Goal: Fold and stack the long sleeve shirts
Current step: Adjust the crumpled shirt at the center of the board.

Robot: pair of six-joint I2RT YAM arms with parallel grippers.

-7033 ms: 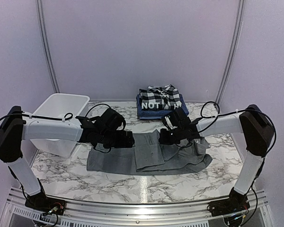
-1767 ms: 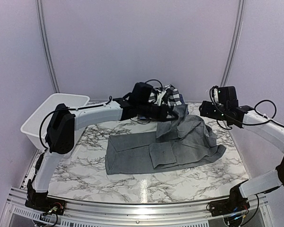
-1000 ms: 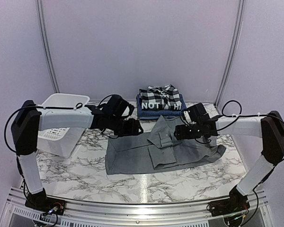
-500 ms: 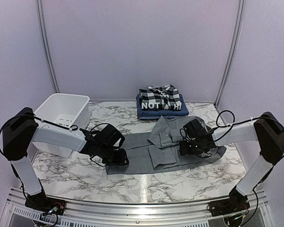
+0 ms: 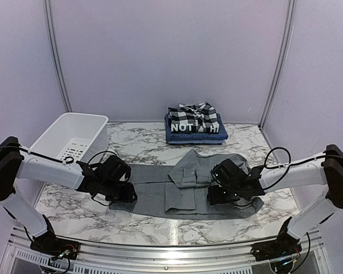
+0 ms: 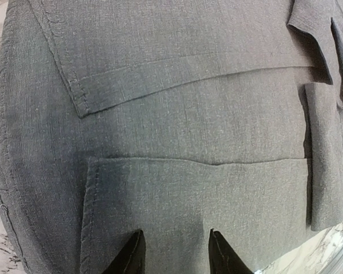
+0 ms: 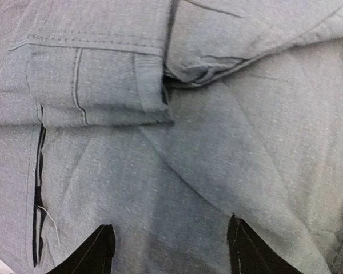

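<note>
The grey long sleeve shirt (image 5: 154, 184) lies sideways across the marble table, sleeves folded over it. My left gripper (image 5: 124, 193) rests low on its left part. In the left wrist view that gripper (image 6: 176, 234) is open, its fingertips (image 6: 134, 251) apart on flat cloth (image 6: 194, 114) with nothing pinched. My right gripper (image 5: 216, 196) sits low on the shirt's right part. It is also open (image 7: 171, 224), jaws wide over smooth grey fabric (image 7: 217, 131). At the back lie the folded shirts: plaid (image 5: 198, 113), white-lettered black (image 5: 190, 127) and blue checked (image 5: 176, 138).
A white plastic tub (image 5: 80, 128) stands at the back left beside the left arm. Bare marble table (image 5: 160, 228) shows in front of the shirt, up to the metal rail at the near edge. Straight frame poles rise at both back corners.
Both grippers have moved toward the near edge, low over the grey shirt. The shirt has slid nearer and leftward and lies flatter. The left jaws stand narrower than a second ago.
</note>
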